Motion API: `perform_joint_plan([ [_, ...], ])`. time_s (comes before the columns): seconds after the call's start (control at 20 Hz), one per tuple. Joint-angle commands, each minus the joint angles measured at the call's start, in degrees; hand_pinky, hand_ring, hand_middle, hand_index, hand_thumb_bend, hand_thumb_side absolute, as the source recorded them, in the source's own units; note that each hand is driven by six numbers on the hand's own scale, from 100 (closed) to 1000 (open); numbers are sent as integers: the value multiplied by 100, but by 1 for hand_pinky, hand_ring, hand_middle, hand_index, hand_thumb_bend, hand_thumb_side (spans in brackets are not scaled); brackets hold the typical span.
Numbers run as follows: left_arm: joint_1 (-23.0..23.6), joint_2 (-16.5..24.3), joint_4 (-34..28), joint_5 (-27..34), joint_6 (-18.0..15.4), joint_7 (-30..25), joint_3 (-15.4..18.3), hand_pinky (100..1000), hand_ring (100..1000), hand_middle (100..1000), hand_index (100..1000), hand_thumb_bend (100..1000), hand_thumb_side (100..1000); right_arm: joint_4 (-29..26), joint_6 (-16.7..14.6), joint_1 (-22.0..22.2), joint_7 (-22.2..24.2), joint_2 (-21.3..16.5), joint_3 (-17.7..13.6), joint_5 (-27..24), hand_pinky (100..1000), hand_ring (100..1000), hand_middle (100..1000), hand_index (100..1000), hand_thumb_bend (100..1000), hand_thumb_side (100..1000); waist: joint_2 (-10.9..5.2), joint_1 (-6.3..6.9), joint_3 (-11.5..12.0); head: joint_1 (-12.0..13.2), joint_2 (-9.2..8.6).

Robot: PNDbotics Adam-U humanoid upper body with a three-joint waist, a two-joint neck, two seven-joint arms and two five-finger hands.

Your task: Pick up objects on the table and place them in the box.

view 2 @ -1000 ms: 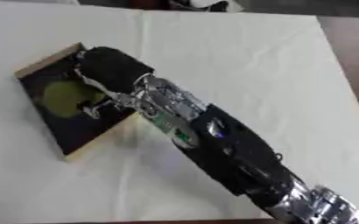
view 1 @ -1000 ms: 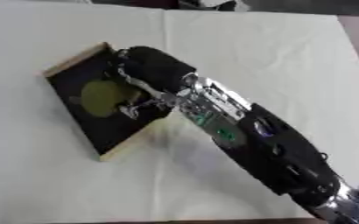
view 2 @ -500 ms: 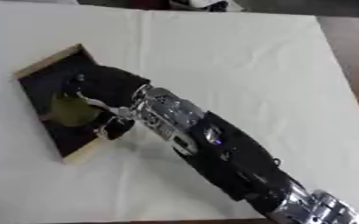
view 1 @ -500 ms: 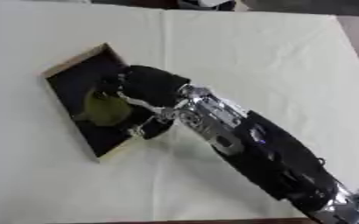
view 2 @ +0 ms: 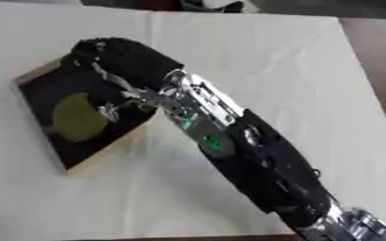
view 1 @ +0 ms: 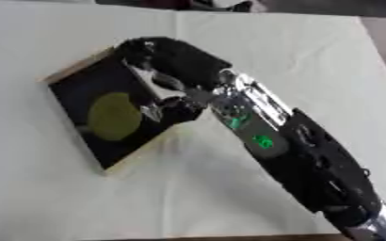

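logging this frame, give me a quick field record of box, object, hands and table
box: black inside, pale wooden rim, lying askew on the table's left part
object: olive-green round thing inside the box, not held
right hand: above the box's far right side, arm coming in from the lower right; whether its fingers are open or curled cannot be made out
left hand: not in view
table: covered in a white cloth; no other loose object seen on it
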Motion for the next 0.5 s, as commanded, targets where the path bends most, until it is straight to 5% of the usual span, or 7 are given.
perform_joint_plan([
  [0.05,-22,112,-116,9,-16,34,49,706,681,720,765,100,607,-876,504,19,-198,-341,-550,-661,873,868,797,885,100,100,-164,46,-30,63,56],
  [0.3,14,147,-116,-23,-41,86,81,706,681,720,765,100,605,-1271,420,278,-1380,-1121,-1308,-1932,868,827,746,839,100,101,-185,59,-105,167,96],
  [0.5,35,166,-116,-43,-70,121,98,706,681,719,765,100,603,-1282,72,717,-2092,-1689,-1777,-2884,879,820,738,839,100,271,-188,92,-155,231,115],
])
